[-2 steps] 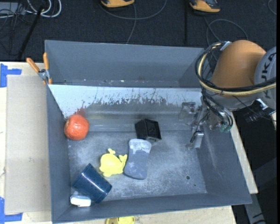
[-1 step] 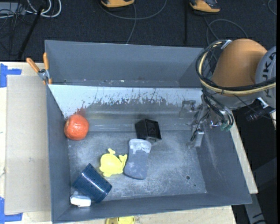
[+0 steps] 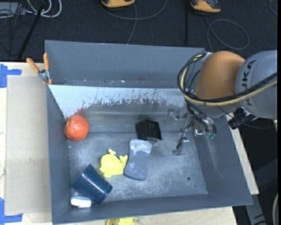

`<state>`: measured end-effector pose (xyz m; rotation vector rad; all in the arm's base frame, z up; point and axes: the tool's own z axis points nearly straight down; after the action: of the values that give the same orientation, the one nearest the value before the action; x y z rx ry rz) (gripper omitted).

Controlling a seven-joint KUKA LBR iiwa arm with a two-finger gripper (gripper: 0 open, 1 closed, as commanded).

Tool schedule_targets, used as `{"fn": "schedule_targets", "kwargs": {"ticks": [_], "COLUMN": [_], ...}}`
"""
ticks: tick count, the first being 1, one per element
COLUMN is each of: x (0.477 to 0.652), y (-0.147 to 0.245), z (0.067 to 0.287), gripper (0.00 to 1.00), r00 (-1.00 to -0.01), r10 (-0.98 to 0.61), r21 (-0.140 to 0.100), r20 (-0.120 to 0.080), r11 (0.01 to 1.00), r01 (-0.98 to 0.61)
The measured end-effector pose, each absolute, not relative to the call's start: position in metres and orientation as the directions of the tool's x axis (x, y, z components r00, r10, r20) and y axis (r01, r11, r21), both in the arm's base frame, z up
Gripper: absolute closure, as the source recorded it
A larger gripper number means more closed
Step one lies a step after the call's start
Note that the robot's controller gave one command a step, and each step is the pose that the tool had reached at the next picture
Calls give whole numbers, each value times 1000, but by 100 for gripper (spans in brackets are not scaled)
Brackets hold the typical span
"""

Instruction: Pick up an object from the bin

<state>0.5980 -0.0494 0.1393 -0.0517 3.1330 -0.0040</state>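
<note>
**Six things in bin, none lifted yet**

Hand (image 3: 179,146) is low over bare floor of the bin (image 3: 121,64), toward its right wall, about midway between back and front walls. Can't tell if the hand is released or clenched, and nothing is visible in it.

No target is fixed. The nearest thing is the black box (image 3: 148,129), just left of the hand, apart from it, mid-floor.

- Grey pouch (image 3: 138,161) lies in front of the box.
- Yellow toy (image 3: 113,164) is just beside the pouch on its left.
- Blue cup (image 3: 93,184) lies on its side near the front-left corner, with a white bit (image 3: 80,201) at its front.
- Orange ball (image 3: 77,128) is against the left wall.

Progress, as a judgement: early, arm is in the bin but no grasp shows. Left to do: line up on a thing, close on it, lift it clear.
</note>
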Motion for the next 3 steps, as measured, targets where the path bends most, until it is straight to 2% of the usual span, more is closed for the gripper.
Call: {"fn": "schedule_targets", "kwargs": {"ticks": [1,2,3], "x": [598,608,609], "y": [-39,-11,-3], "z": [78,71,73], "gripper": [0,0,0], "r00": [-998,-996,-995], "r10": [-59,-93,-100], "r21": [1,-1,-1], "r20": [-5,1,-3], "r11": [998,996,995], "r01": [-59,-93,-100]}}
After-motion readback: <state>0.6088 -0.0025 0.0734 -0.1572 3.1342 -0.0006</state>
